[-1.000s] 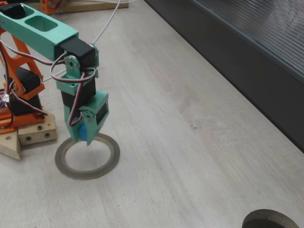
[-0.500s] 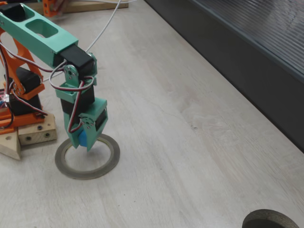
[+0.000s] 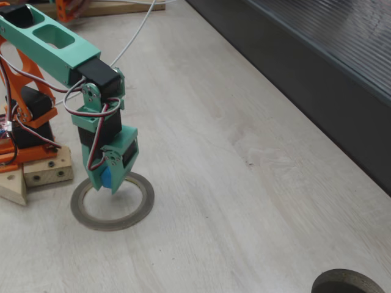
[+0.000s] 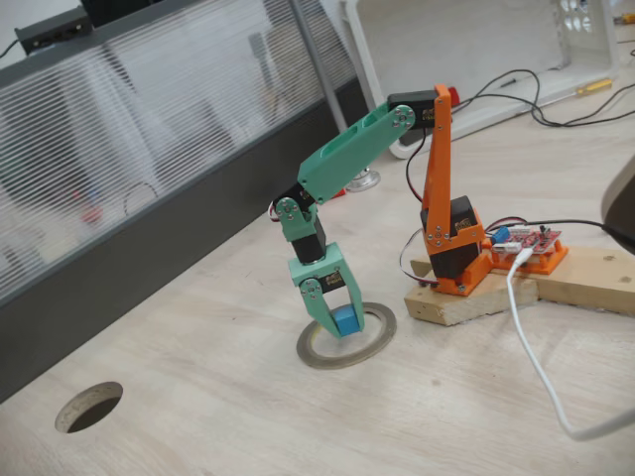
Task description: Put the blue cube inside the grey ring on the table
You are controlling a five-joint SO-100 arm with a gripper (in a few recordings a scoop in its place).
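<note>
The blue cube (image 3: 106,177) is clamped in the tool (image 3: 110,183), low over the opening of the grey ring (image 3: 112,201) at the lower left of one fixed view and the lower centre of the other. By the look of it the carry is done; the release onto the counter (image 3: 244,183) inside the ring remains. The green arm reaches forward from its orange base (image 4: 451,248), its wrist bent straight down, tool tip close above the counter.

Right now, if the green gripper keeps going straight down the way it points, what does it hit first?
Probably bare pale wood-grain table inside the thin flat grey ring; the gripper holds the small blue cube over the opening. Depth unclear.
</note>
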